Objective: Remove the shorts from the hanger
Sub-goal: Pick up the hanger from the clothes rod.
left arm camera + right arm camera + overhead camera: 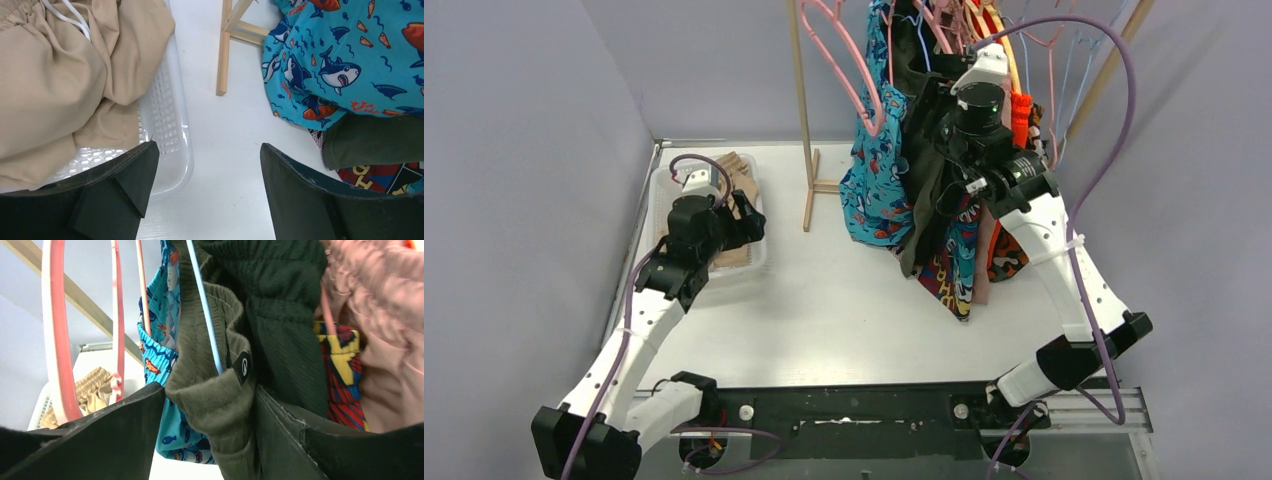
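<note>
right gripper (209, 390) part open around olive shorts (192, 365) waistband, upper centre | shorts hang vertical, legs down | left gripper (209, 147) wide

Bright, even overhead light and soft, faint shadows. All three views are mostly sharp; close gripper fingers (100, 440) in the wrist views blur slightly.
</note>
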Available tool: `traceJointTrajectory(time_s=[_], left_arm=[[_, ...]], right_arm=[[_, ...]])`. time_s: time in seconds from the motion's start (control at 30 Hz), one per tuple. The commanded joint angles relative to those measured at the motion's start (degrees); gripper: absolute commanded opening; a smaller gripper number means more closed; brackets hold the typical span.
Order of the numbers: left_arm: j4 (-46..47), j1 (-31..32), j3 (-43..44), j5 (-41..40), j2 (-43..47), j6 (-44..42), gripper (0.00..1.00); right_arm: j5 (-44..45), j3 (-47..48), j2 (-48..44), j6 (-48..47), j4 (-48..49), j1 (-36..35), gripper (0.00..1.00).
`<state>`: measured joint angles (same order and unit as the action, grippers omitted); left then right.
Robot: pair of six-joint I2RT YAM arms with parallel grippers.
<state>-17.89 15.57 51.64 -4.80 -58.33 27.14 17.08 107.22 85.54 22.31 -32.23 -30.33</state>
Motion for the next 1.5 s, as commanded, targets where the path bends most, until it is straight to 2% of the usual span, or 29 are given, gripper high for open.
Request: traceJointTrajectory(time_s=[0.0, 0.1, 0.17, 0.23, 0.3, 0.47, 0.57, 0.8, 0.97, 1.1, 1.27, 1.47], left_arm=[[-2.5, -0.3, -0.4, 0.8, 3.7, -2.8, 0.74], [-3.8, -0.3, -0.5, 0.1, 4.6, -3.9, 0.74], [-4.6, -0.4, -0.2, -0.4, 5.1, -4.8, 0.74], [-4.7, -0.3, -0.4, -1.0, 5.6, -5.7, 0.75], [-5.0, -0.3, -0.4, -1.8, 5.9, -6.6, 0.75], [-5.9, -0.3, -0.3, -2.5, 5.9, -7.8, 0.75], [-5.9, -0.3, -0.7, -2.8, 6.1, -8.0, 0.75], [-5.7, -0.3, -1.8, -4.0, 6.5, -7.9, 0.75], [-5.4, -0.2, -1.9, -4.2, 6.4, -8.3, 0.76], [-5.4, -0.2, -2.0, -3.9, 6.4, -8.2, 0.76], [-5.7, -0.2, -2.9, -4.3, 7.6, -8.4, 0.76], [-5.8, -0.2, -2.8, -4.1, 7.8, -8.2, 0.76]], right_arm=[[-7.6, 4.5, 1.9, 0.4, 2.6, 1.1, 0.62], [-9.7, 7.4, 4.6, 0.9, 1.8, 1.1, 0.67], [-10.0, 8.8, 6.5, 0.9, 0.9, 1.1, 0.67], [-8.4, 10.1, 7.4, 1.3, -0.1, 1.1, 0.7], [-5.9, 8.7, 6.3, 2.0, 0.9, 1.0, 0.79], [-0.6, 8.0, 3.3, -1.2, -0.9, 0.2, 0.82], [-1.8, 10.3, 1.6, -3.5, -2.4, 0.3, 0.83], [-8.5, 3.0, -5.0, -4.0, 2.5, 0.0, 0.76], [-16.5, 1.7, -2.5, -1.8, 4.8, -0.4, 0.71], [-14.6, 3.4, 1.2, -0.4, 4.1, -0.6, 0.69], [-7.3, 5.1, 4.3, -1.1, 4.0, -0.2, 0.65], [-6.9, 9.9, 9.8, -2.8, 3.1, 0.6, 0.6]])
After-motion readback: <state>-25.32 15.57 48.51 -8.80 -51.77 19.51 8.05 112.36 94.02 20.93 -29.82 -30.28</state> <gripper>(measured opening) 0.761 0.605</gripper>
